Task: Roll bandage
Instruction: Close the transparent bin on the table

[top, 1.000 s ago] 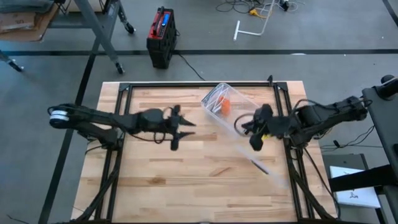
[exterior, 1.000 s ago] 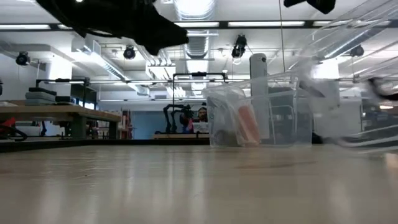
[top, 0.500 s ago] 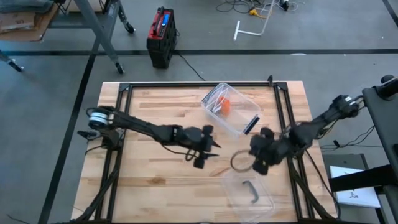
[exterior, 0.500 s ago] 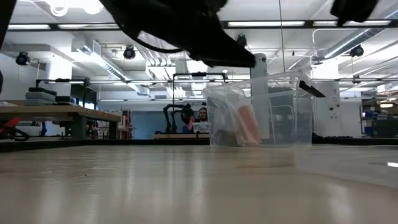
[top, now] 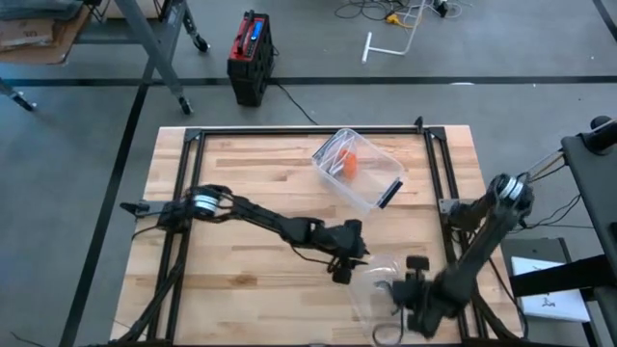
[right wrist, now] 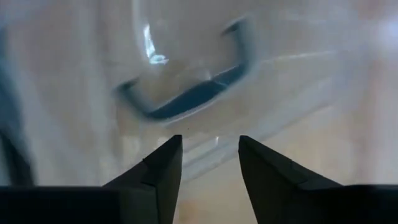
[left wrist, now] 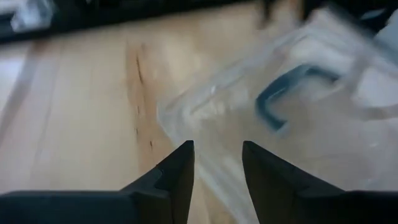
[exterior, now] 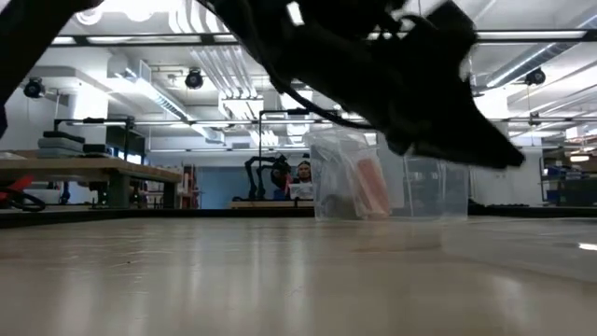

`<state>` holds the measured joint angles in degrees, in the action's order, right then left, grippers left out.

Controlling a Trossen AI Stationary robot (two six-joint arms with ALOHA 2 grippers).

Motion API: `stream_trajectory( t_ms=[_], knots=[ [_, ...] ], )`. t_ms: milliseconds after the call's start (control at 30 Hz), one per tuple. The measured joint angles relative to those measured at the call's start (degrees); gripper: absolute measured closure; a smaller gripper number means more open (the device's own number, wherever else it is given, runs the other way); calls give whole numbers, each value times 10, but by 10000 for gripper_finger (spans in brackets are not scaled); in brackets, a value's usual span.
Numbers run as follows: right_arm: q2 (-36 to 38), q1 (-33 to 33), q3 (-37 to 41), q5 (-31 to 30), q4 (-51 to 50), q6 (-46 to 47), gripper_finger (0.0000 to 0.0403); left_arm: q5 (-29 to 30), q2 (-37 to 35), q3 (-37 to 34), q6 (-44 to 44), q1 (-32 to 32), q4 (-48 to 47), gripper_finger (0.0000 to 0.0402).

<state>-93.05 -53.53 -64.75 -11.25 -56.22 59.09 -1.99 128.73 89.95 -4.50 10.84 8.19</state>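
We see the left gripper (top: 344, 271) moved from table centre to the near right, now at the edge of the clear plastic lid with dark handle (top: 381, 294). Right gripper (top: 410, 306) swung from beside the clear plastic bin (top: 371, 183) down to the lid, jaws now apart.

A clear plastic box (top: 359, 170) holding an orange item (top: 350, 164) is being seen near the far edge of the wooden table (top: 241, 193). The left gripper (top: 343, 262) is being held just beside a clear lid (top: 378, 289) near the front edge, and the right gripper (top: 416, 306) is being held over it.
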Motion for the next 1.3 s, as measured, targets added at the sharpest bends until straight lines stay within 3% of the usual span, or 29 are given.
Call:
stream_trajectory(
  t_ms=[267,467,600,833,1100,1300],
  knots=[
    [-145,-87,-114,33,2,-1,246,47,86,91,26,-1,-89,287],
    [-210,-118,-190,61,-2,2,235,58,93,92,46,-1,-101,287],
    [-236,-126,-201,62,-4,17,237,60,93,89,57,-1,-102,287],
    [-258,-126,-197,61,-7,2,285,61,93,87,77,1,-101,287],
    [-262,-125,-197,63,-9,-45,384,71,97,84,81,12,-57,287],
    [-251,-124,-195,66,-8,-42,396,82,81,84,52,15,-68,287]
  ],
)
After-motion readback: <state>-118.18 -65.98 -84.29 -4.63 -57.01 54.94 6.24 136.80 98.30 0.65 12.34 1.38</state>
